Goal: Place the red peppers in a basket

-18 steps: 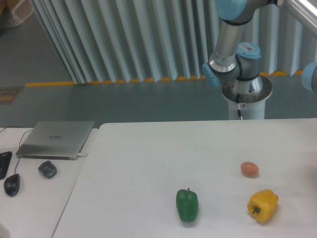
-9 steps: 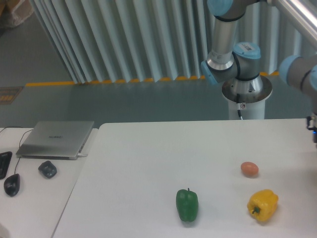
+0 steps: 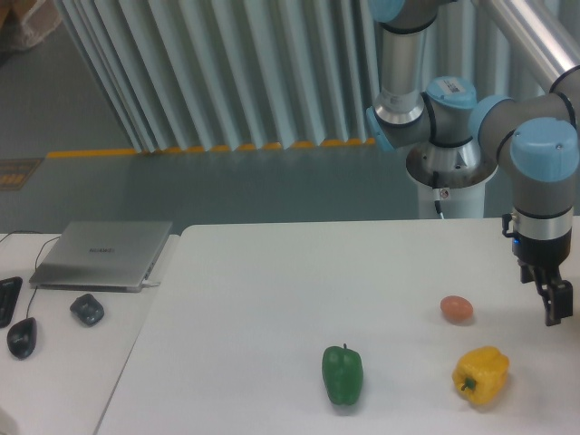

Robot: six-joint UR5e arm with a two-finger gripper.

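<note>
Gripper [image 3: 554, 306] hangs at right edge above the table [image 3: 272, 290], grip state unclear; no red pepper visible, only green pepper [image 3: 343, 373], yellow pepper [image 3: 481, 374], egg [image 3: 457, 308].

1. A single fixed camera looks from the near side of the white table [image 3: 272, 299], raised above it and tilted downward toward 12 o'clock.
2. It stands at middling range: the table fills the lower half, the floor and a ribbed curtain wall [image 3: 227, 72] fill the upper half.
3. The arm's base pedestal [image 3: 450, 181] sits beyond the far table edge at about 1 o'clock; the arm's upper links run out of frame at the top.
4. A closed laptop [image 3: 101, 254] lies toward 9 o'clock.
5. There is only this one view, so nothing is shared with another.
</note>
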